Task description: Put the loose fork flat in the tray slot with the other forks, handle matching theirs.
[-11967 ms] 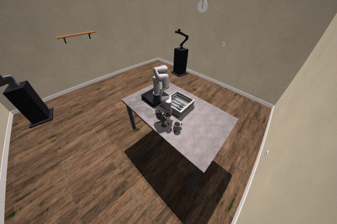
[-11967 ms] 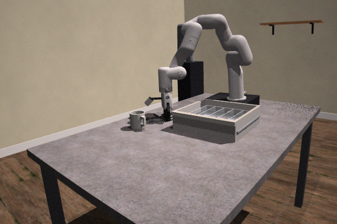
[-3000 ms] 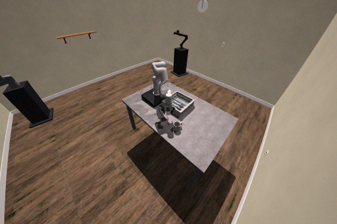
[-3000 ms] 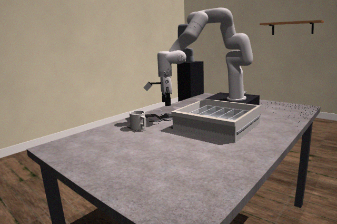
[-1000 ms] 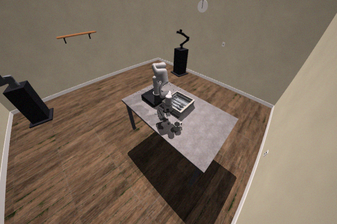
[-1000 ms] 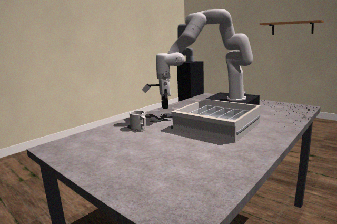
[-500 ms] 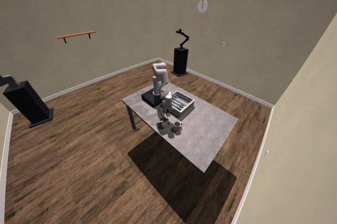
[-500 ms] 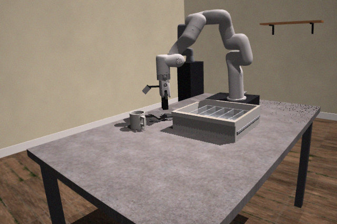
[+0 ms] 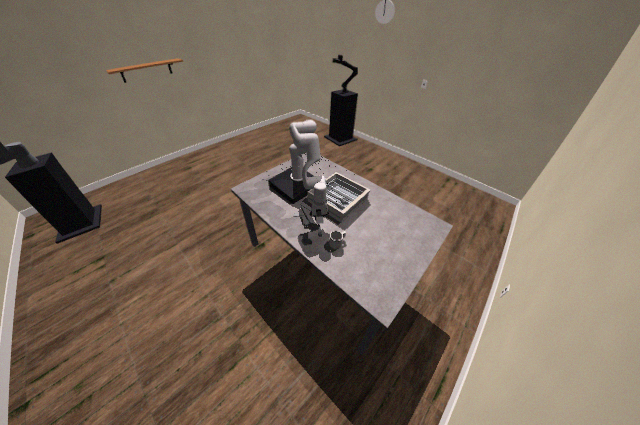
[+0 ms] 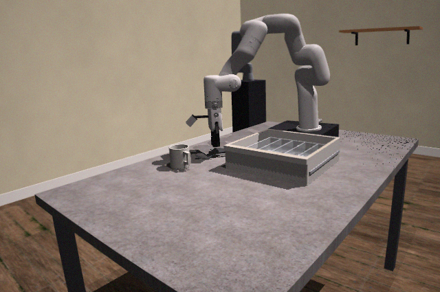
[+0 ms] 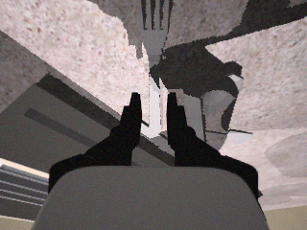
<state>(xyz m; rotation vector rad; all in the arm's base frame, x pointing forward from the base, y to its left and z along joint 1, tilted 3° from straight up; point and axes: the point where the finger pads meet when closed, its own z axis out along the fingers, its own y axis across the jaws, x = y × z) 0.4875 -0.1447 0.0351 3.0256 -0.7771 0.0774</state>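
Note:
The loose fork (image 11: 153,45) lies on the counter in the wrist view. Its tines point to the top of the picture, and its pale handle runs down the middle, seen through the gap between the fingers. My gripper (image 9: 320,232) (image 10: 215,145) (image 11: 153,103) points down, partly open, with a gap on each side of the handle and nothing held. Its black fingertips are a little above the counter. The tray (image 9: 356,202) (image 10: 265,149) (image 11: 72,114) stands beside the gripper, with several long slots. Cutlery shows faintly inside; which slot holds the forks cannot be told.
A pale mug (image 9: 336,241) (image 10: 178,159) stands upright on the counter near the gripper, on the side away from the tray. The tray's raised walls stand between the gripper and the slots. The arm's black base (image 9: 283,185) (image 10: 284,126) is behind the tray.

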